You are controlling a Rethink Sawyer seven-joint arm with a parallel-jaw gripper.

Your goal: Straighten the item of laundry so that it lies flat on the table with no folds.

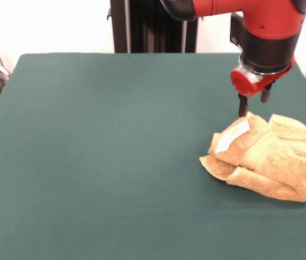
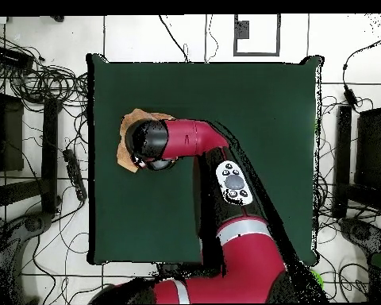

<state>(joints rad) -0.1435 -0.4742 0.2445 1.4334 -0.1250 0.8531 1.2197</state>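
While the red arm reaches down from the far side, its gripper hangs with two dark fingers parted, one tip touching the far edge of the golden-orange towel. That towel lies bunched in thick folds, white label uppermost, near the right edge of the green table.

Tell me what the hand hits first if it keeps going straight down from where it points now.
Most likely the towel: the hand points down at its far folded edge, near the white label. One finger looks at or just above the cloth; depth is unclear.
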